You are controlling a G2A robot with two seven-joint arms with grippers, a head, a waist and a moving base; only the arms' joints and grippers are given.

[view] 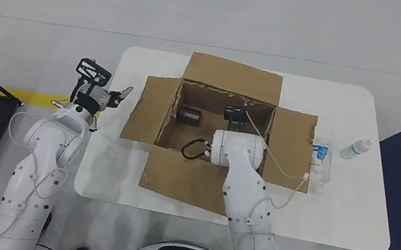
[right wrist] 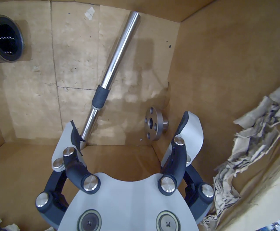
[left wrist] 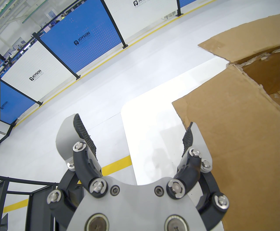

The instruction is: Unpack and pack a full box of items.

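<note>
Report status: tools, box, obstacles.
Right tool open inside box, near rod and flange. Left tool open outside box. Torn box edge beside right tool.

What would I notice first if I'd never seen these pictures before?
The big open cardboard box in the middle of the white table grabs you first. The right gripper is down inside it, open, close to a shiny metal rod and a round metal flange with holes. The left gripper hangs open at the table's edge, beside the box.
</note>
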